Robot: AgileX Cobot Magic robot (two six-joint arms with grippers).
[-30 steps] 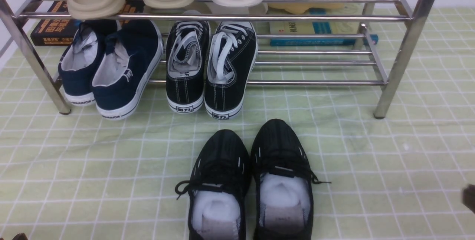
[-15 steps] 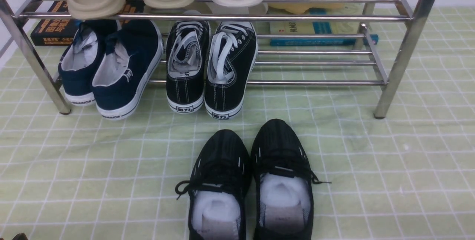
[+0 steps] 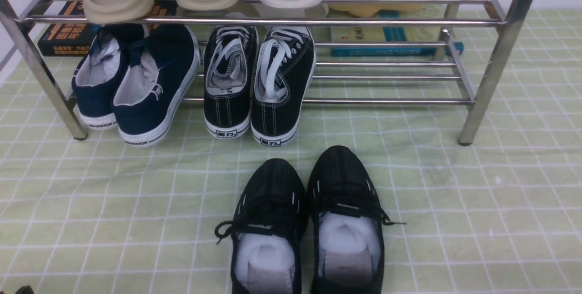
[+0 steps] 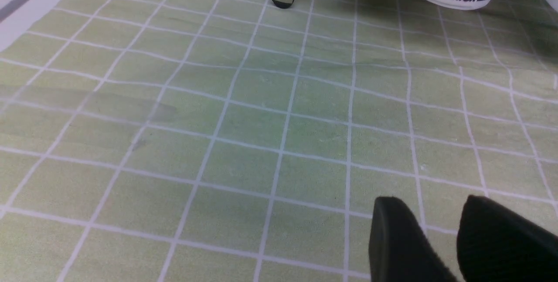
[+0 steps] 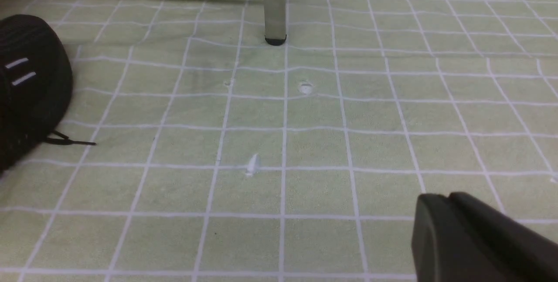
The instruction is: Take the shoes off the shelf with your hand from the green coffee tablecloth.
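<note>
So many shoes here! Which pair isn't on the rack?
The all-black pair, standing on the green cloth before the rack; the navy pair and white-laced pair sit on its lower tier.

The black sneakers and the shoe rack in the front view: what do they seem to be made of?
The black sneakers: probably knit fabric, matte; a fine ribbed weave shows on the toes. The shoe rack: metal tubes, likely steel or chrome-plated, glossy; they give bright reflections.

Right half of shelf (image 3: 482, 85) lower tier open; navy pair (image 3: 136, 80) and canvas pair (image 3: 254, 85) block left half. Cloth (image 3: 477, 203) bare either side of black shoes (image 3: 309, 226).
</note>
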